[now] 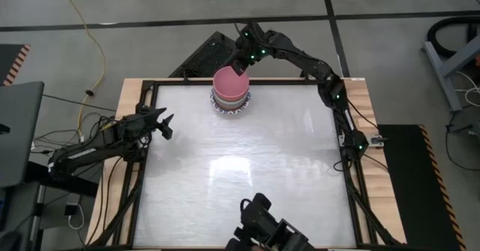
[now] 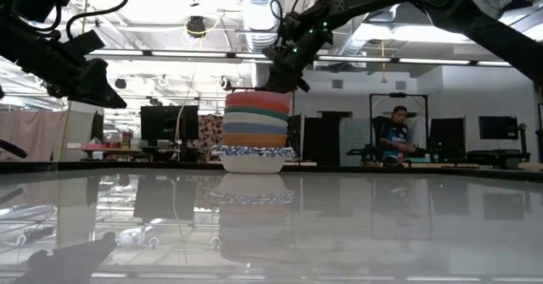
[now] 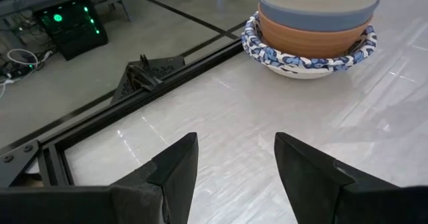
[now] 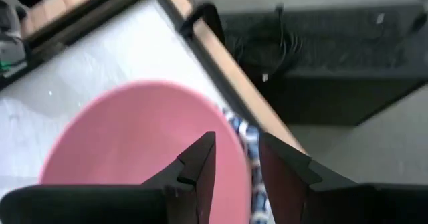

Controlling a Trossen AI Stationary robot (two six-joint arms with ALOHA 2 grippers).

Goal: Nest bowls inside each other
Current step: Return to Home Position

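Stack: bowls (image 1: 231, 94) nested in one pile at the far edge of the table (image 1: 247, 176), a little left of centre, upright.
Stack from table height: pile (image 2: 254, 131) standing level, colours banded one above another, mirrored in the glossy top.
Top of stack: pink bowl (image 1: 229, 81), open side up, nothing in it.
Bottom of stack: patterned bowl (image 3: 304, 58), white with a blue rim, resting on the table.
Just above it: orange bowl (image 3: 314, 40), then blue bowl (image 3: 317, 13), then a cream one and a green one, each sunk into the one below.
Right gripper: (image 1: 241, 65) reaching in from the far right, poised over the far rim of the pink bowl.
Right gripper opening: narrow, fingers (image 4: 194, 170) only a slim gap apart, the pink rim showing through that gap; gripping nothing that can be seen; contact with the rim not possible to tell.
Right gripper from table height: (image 2: 284, 82) just above the top of the pile, on its right side.
Left gripper: (image 1: 163, 125) at the left edge of the table, well apart from the pile, pointing toward it.
Left gripper opening: partial, fingers (image 3: 177, 167) a moderate gap apart, empty, hanging above bare table.
Room behind: person (image 2: 397, 136) seated far off, right of the pile.
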